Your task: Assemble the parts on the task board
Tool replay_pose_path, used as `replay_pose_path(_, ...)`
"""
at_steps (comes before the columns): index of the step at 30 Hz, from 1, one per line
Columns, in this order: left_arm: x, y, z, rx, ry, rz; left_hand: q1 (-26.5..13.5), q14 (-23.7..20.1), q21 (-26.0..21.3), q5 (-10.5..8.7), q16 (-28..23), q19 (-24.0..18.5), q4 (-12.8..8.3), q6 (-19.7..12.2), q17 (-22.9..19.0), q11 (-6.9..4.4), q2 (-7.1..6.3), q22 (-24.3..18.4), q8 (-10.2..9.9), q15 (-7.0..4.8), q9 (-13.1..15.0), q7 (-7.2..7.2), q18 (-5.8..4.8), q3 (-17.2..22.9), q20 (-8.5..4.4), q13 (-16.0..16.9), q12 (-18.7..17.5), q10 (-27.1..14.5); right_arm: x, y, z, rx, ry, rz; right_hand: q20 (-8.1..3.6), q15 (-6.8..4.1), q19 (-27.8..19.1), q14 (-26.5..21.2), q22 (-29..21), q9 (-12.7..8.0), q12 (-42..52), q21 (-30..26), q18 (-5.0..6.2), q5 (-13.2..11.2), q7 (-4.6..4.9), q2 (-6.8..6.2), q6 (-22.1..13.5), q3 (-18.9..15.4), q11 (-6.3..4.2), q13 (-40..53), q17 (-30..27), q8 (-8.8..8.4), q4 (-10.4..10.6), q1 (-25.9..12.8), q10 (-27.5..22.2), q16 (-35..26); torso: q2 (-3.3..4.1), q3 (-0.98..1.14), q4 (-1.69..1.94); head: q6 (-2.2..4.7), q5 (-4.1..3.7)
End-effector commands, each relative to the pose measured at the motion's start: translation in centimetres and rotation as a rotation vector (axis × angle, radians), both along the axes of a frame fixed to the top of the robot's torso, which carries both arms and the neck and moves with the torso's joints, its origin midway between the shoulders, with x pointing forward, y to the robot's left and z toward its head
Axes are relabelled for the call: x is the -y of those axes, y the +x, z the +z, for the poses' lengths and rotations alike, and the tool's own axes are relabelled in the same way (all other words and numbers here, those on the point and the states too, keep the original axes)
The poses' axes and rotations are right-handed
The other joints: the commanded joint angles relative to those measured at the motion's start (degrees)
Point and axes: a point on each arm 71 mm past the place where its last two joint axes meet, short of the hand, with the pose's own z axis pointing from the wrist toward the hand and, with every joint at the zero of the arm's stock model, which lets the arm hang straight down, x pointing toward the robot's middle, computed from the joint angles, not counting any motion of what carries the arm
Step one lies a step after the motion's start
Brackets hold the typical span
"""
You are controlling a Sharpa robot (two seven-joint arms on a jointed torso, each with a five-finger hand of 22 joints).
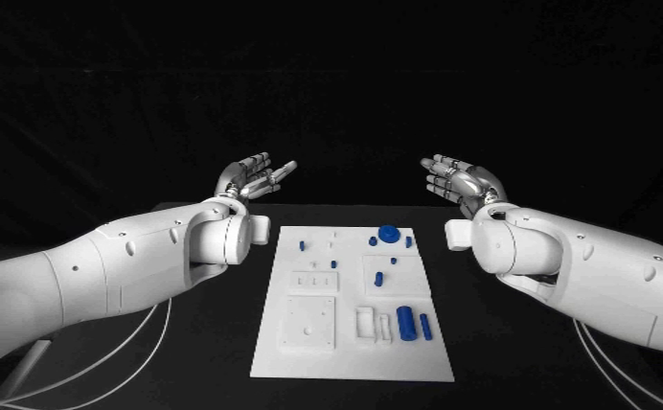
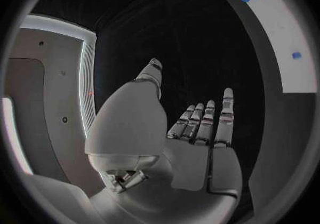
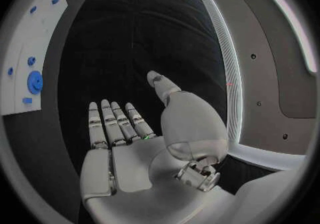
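The white task board (image 1: pixel 311 353) lies in the middle of the black table, with small blue parts on it: a round disc (image 1: pixel 390 234) near its far edge, a long cylinder (image 1: pixel 406 322) and a thin bar (image 1: pixel 425 326) near its front right. My left hand (image 1: pixel 254 176) is raised beyond the board's far left corner, palm facing sideways, fingers apart, holding nothing. My right hand (image 1: pixel 459 178) hovers beyond the far right corner, likewise open and empty. The left wrist view shows my left hand (image 2: pixel 200 144) with the board (image 2: pixel 280 42) to one side; the right wrist view shows my right hand (image 3: pixel 127 144), the board (image 3: pixel 20 80) and the disc (image 3: pixel 34 81).
The black table (image 1: pixel 207 353) stretches on both sides of the board. White cables (image 1: pixel 83 372) run along the table at the front left and front right. Several smaller blue parts (image 1: pixel 378 279) sit at the board's middle.
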Motion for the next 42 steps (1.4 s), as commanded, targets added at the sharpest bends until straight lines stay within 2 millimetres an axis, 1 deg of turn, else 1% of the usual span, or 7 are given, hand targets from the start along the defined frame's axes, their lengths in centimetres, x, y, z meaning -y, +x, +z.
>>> replay_pose_path(1, 0.2, 0.9, 0.0, -0.09, -0.061, -0.077, 2.99, 1.46, 0.41, 0.55, 0.33, 1.63, 0.83, 1.13, 0.14, 0.13, -0.35, 0.19, 0.45, 0.23, 0.14, 0.15, 1.39, 0.21, 0.47, 0.14, 0.37, 1.24, -0.6, 0.5, -0.2, -0.119, 0.021, 0.182, -0.12, 0.07, 0.89, 1.14, 0.13, 0.09, 0.27, 0.28, -0.37, 0.16, 2.88, -0.22, 0.85, -0.41, 0.06, 0.08, 0.1, 0.25, -0.8, 1.45, 0.99, 0.32, 0.0, 0.0, 0.0, 0.0, 0.01)
replay_pose_path(9, -0.1, 1.4, 0.4, -0.094, -0.057, -0.078, 3.02, 3.4, 0.67, 0.4, 0.44, 3.11, 0.5, 2.24, 0.24, 0.43, 0.35, 0.35, 0.52, 0.36, 0.21, 0.49, 1.58, 0.62, 0.42, 0.19, 0.42, 2.46, 0.0, 1.4, 0.4, -0.15, 0.018, 0.216, -1.3, -0.24, 7.17, 8.6, 0.53, 0.39, 0.59, 0.89, -0.52, 1.61, 2.55, -1.65, 7.42, -1.37, -0.18, 0.4, 0.39, 0.54, -2.84, 6.0, 8.29, 0.6, 0.0, 0.0, 0.0, 0.0, 0.01)
replay_pose_path(13, -0.7, 1.1, 0.4, -0.097, -0.077, -0.094, 1.53, 12.85, 1.78, 0.18, 1.06, 7.06, -3.47, 6.03, 0.65, 1.47, 3.08, 0.73, 0.62, 0.95, 0.35, 1.42, 1.89, 1.43, -0.24, 0.51, 0.57, 7.83, 0.7, 2.7, 0.7, 0.043, -0.317, 0.203, -2.77, -1.58, 18.29, 21.14, 1.23, 0.79, 0.88, 2.7, -0.17, 3.03, 1.26, -1.51, 17.26, -1.5, -1.49, 0.75, 0.84, 0.95, -3.75, 6.71, 16.79, 1.05, 0.14, -0.06, -0.02, -1.49, 0.64)
replay_pose_path(16, -0.9, 0.8, 0.5, -0.081, -0.067, -0.112, -0.65, 24.97, 4.46, 0.72, 1.66, 11.29, -13.37, 17.84, 1.07, 2.16, 8.11, 1.23, 1.15, 1.39, 0.87, 1.95, -1.16, 0.59, -4.15, 0.96, 1.11, 20.21, 0.5, 3.0, 0.7, 0.119, -0.466, 0.231, -5.83, -5.05, 30.15, 34.58, 2.43, 1.36, 1.35, 6.8, 1.06, 4.04, -0.26, -1.29, 29.9, 0.53, -3.65, 1.15, 1.38, 1.72, -4.96, 6.74, 29.8, 2.4, 0.3, 0.01, 0.09, -1.33, 0.45)
replay_pose_path(21, -1.2, 0.0, 0.8, -0.069, -0.043, -0.148, 0.54, 37.92, 9.7, 3.12, 4.31, 18.46, -18.39, 36.53, 1.66, 0.17, 11.26, 3.2, 2.13, -1.67, 1.92, 0.27, -2.42, 0.46, -8.63, 1.36, 1.76, 37.97, -0.2, 3.2, 0.8, 0.224, -0.699, 0.298, -11.92, -10.22, 42.12, 49.48, 4.09, 1.57, 1.44, 12.67, 0.44, 3.43, -0.99, -2.02, 35.55, 2.11, -6.06, 1.21, 2.18, 1.7, -6.48, 6.12, 35.15, 3.34, 1.08, 0.13, 0.5, -1.08, 0.01)
replay_pose_path(29, -0.6, -1.0, 2.3, -0.045, 0.002, -0.248, -0.17, 42.13, 14.53, 3.3, 4.89, 18.7, -22.62, 37.67, 1.67, -0.54, 12.06, 5.8, 2.04, -3.45, 1.96, 0.05, -4.65, 1.62, -11.52, 1.4, 1.72, 39.76, -1.4, 3.3, 0.9, 0.271, -1.022, 0.411, -16.54, -13.96, 54.66, 55.89, 11.46, 1.57, 1.36, 25.81, 2.25, 3.13, -2.06, -2.69, 37.74, -1.01, -8.03, 1.21, 15.86, 1.6, -7.41, 6.15, 38.72, 29.42, 2.92, 0.27, 2.29, -0.02, -2.13)
replay_pose_path(42, 1.1, -3.2, 5.8, 0.018, -0.023, -0.336, -1.9, 42.11, 18.25, 2.88, 5.26, 16.19, -25.71, 36.63, 1.68, -0.38, 11.64, 7.82, 2.02, -3.4, 1.93, 0.36, -4.83, -0.13, -11.47, 1.42, 1.73, 39.29, -3.2, 4.2, 2.4, 0.355, -1.366, 0.399, -17.05, -14.07, 55.07, 53.15, 21.34, 1.56, 1.36, 34.66, 2.71, 0.96, -2.31, -4.69, 37.09, 2.31, -8.01, 1.21, 23.66, 1.54, -7.25, 5.48, 37.89, 44.74, 6.39, -0.33, 5.73, 1.0, -5.14)
